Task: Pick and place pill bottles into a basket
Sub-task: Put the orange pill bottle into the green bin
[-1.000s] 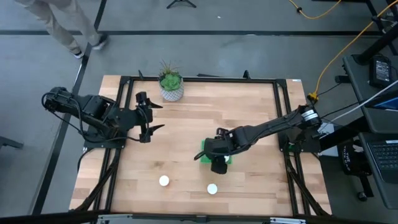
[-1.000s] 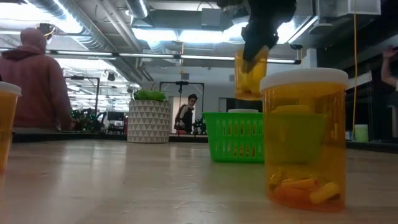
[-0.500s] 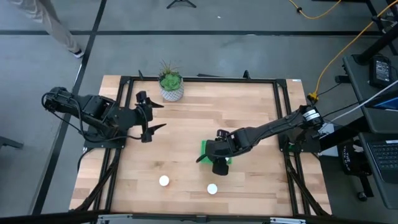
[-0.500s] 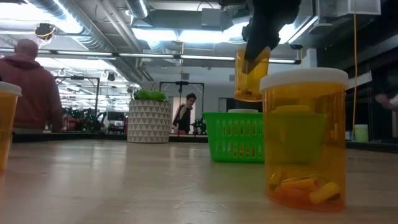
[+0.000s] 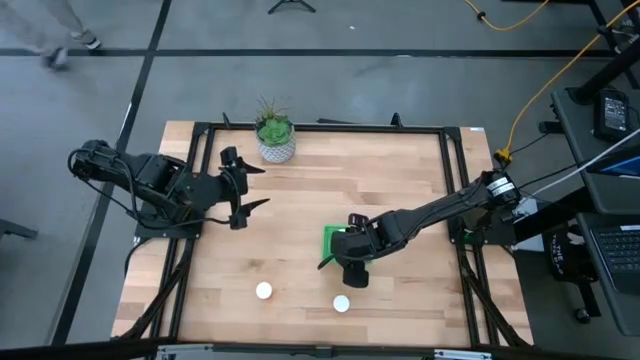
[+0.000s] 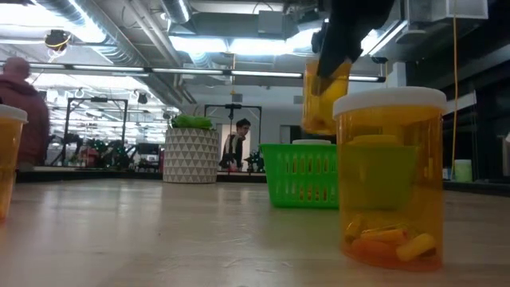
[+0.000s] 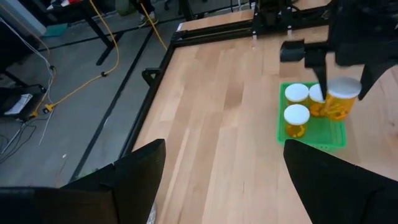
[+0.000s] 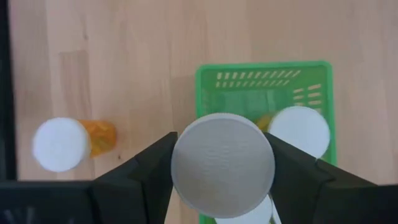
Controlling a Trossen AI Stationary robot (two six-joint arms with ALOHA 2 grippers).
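My right gripper (image 5: 352, 268) is shut on a pill bottle (image 6: 325, 96), orange with a white cap, held over the near part of the green basket (image 5: 334, 242). The basket (image 7: 311, 127) stands on the table and holds three bottles, their white caps up (image 7: 296, 93). Two more bottles stand upright on the table, one (image 5: 263, 291) and the other (image 5: 341, 303) near the front edge. My left gripper (image 5: 240, 200) is open and empty at the table's left. My right gripper pinches the bottle's top end, at the sides of its white cap (image 8: 222, 165), between its two fingers (image 8: 149, 171). The fingers come from above, pointing down. The bottle hangs below them, cap up and slightly tilted, lifted clear above the basket (image 6: 307, 175).
A green plant in a white pot (image 5: 274, 135) stands at the table's far edge. A person (image 6: 20, 112) shows in the room beyond the table. Bare wood lies between the left gripper and the basket.
My right gripper has gone a little toward the table's near edge with the bottle, still shut on it and still above the basket. A person beyond the table has walked off to the side.
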